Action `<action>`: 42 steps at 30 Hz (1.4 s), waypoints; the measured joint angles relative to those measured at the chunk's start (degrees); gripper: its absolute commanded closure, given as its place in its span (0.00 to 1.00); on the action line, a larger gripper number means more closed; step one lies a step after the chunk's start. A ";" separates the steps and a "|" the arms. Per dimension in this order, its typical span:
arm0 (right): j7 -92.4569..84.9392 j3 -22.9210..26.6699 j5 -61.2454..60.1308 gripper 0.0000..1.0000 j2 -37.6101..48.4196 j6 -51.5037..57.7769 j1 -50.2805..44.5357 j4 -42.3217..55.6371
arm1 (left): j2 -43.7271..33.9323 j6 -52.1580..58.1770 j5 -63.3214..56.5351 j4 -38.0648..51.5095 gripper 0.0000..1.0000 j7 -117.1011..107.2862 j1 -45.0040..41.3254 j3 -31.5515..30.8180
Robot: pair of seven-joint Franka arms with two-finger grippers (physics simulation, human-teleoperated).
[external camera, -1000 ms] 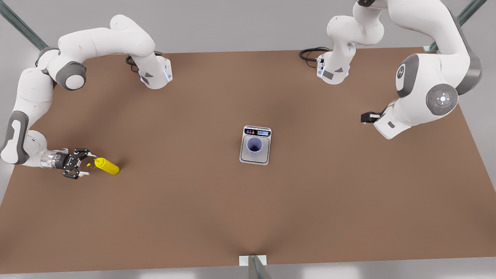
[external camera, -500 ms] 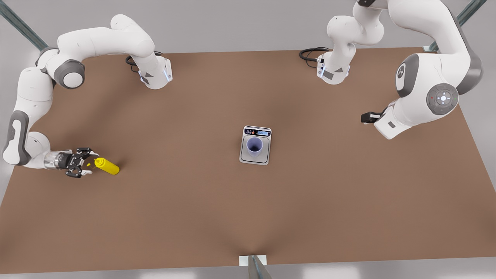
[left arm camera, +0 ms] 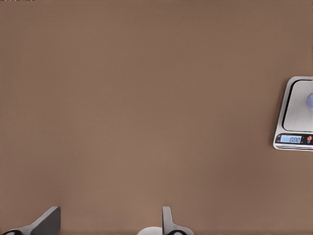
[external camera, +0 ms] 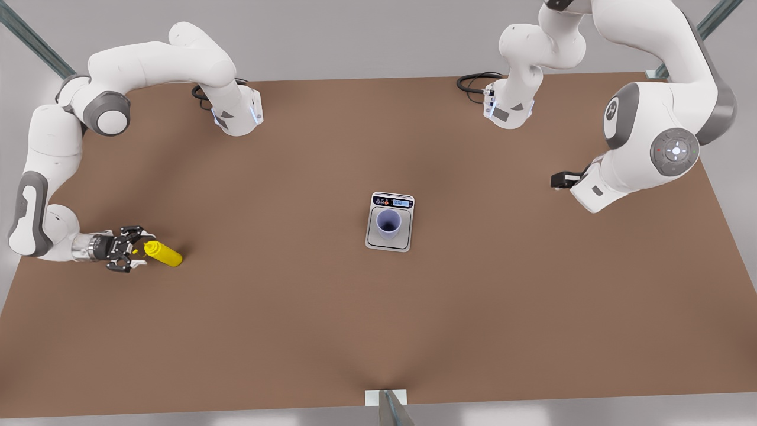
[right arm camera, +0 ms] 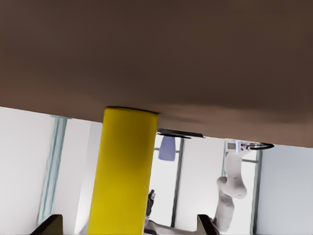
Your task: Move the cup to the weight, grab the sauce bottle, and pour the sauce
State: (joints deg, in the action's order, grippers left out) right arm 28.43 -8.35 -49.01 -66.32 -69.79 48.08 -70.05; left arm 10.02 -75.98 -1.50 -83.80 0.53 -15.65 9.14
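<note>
The right pincer is gaping wide just short of the sauce bottle standing upright on the desk (nothing gripped); moving further forward around it, still open, comes next. Farther off, the cup is sitting on the weight; the left pincer, spread and empty, is waiting.

Change noted: right gripper, black two-finger type, at the front view's left, is now advanced closer along the brown table toward the small bright yellow cylindrical squeeze bottle, which stands upright. Open fingers now stand just short of its body; earlier they stood a little farther back.
</note>
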 measured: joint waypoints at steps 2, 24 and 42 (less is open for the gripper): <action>-0.30 -0.08 0.54 0.00 -0.01 0.00 0.00 0.00 | 0.00 -0.05 0.02 -0.05 0.00 0.00 0.00 0.00; 6.81 -4.30 1.06 0.00 0.98 -2.37 -0.88 -1.50 | 0.26 -0.05 0.01 0.04 0.00 0.09 0.09 0.09; 8.65 -9.27 0.30 0.00 1.01 -2.00 -1.32 -2.28 | 0.26 0.04 0.01 0.04 0.00 0.00 0.09 0.09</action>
State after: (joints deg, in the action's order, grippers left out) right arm 37.08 -17.61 -48.71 -65.31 -71.79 46.76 -72.33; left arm 10.29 -75.94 -1.49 -83.76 0.53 -15.56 9.22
